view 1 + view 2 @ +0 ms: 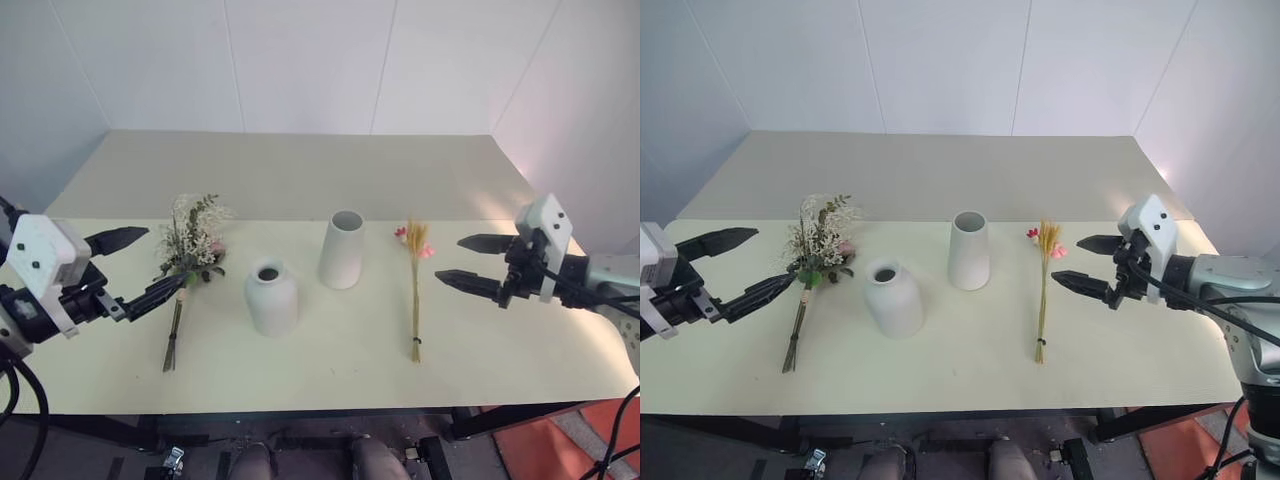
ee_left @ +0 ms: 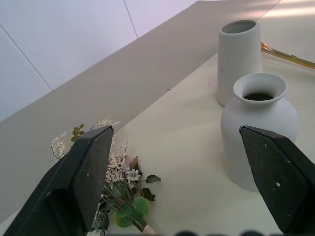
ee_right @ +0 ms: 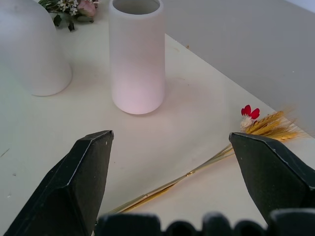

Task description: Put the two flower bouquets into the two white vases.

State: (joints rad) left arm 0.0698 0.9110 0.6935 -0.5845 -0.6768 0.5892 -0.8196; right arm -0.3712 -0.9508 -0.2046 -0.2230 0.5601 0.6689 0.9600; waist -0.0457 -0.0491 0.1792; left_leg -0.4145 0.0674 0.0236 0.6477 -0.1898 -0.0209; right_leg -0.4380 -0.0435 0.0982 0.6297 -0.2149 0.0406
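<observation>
Rounded vase cut off

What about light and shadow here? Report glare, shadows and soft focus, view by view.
Left eye view: even overhead light, soft short shadows beside the taller vase and the rounded vase; some glare on the table's right side.
Right wrist view: a pinkish glow on the taller vase, the wheat bunch crisp.
Left wrist view: near fingers soft, bright patch at the table's far end.
</observation>
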